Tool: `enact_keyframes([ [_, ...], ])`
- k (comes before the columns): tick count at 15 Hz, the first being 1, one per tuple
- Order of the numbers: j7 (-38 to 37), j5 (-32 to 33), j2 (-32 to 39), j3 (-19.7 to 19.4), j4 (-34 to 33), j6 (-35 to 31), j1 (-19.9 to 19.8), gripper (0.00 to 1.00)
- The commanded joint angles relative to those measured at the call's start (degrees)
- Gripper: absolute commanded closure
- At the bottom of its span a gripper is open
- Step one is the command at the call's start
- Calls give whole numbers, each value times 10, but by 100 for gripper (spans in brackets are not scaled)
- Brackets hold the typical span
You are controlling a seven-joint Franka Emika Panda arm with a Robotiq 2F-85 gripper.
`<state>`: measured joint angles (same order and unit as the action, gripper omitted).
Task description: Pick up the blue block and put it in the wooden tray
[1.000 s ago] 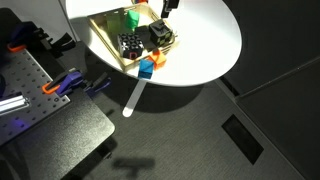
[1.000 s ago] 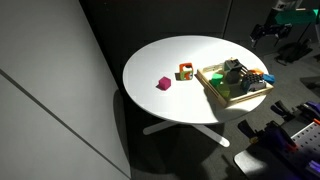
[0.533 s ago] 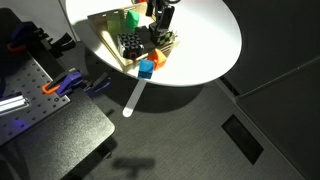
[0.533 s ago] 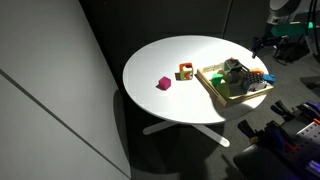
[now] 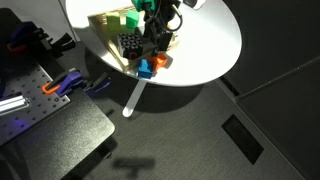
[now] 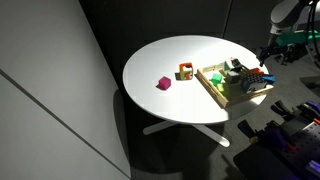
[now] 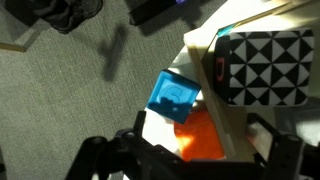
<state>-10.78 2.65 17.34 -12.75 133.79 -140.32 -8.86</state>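
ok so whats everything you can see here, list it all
blue block: one, bright blue, at the table's edge outside the wooden tray
orange block: one, orange, beside the blue block
green blocks: two, bright green and yellow-green, in the tray
patterned cube: one, black and white, in the tray
pink block: one, magenta, on the table apart from the tray
small orange-and-green item: one, beside the tray, too small to identify
wooden tray: one, light wood, near the table's edge
table: one, white, round
end effector: one, dark, open, above the blocks
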Motion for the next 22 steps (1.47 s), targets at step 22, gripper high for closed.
enact_keyframes([
  [22, -72, -47, 72, -32, 31, -160, 5, 0],
])
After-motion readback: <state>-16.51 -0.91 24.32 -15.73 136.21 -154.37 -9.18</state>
